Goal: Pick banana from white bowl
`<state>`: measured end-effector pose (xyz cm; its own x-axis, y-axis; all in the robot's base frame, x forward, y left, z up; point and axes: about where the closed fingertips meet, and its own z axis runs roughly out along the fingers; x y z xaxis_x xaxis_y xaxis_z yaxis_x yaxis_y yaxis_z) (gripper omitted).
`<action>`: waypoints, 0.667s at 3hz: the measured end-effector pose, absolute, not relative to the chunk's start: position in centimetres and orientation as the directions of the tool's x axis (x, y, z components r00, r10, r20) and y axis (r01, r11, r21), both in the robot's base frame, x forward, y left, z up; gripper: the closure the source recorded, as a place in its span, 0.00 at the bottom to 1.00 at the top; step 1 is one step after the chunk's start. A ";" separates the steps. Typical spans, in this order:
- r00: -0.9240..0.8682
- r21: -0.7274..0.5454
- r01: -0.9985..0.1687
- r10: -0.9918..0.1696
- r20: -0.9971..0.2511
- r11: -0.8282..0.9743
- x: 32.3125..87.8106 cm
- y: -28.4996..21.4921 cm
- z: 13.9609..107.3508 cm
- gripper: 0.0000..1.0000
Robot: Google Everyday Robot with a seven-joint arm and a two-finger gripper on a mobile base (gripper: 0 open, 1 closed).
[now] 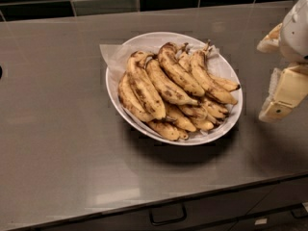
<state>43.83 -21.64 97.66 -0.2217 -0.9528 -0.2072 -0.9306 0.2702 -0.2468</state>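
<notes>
Grey countertop [57, 129] (softly reflective), dark tiled backsplash [101, 5] behind, drawer fronts [216, 210] with black handle [167, 216] below

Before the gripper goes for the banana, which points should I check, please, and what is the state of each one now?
1. Banana on top of the pile in the white bowl: ok.
2. Gripper empty: ok.
3. Gripper open: ok.
4. Gripper above the bowl: not ok, it is to the right of it.
5. Banana free of neighbours: not ok, others touch it.
6. Gripper height over the counter: cannot tell.
</notes>
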 end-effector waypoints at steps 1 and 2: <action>-0.233 -0.245 -0.927 -0.948 -0.215 0.284 44.0 -21.4 97.7 0.27; -0.233 -0.245 -0.927 -0.948 -0.215 0.284 44.0 -21.4 97.7 0.13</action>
<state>44.03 -21.36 97.71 -0.2333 -0.9484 -0.2150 -0.9271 0.2836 -0.2451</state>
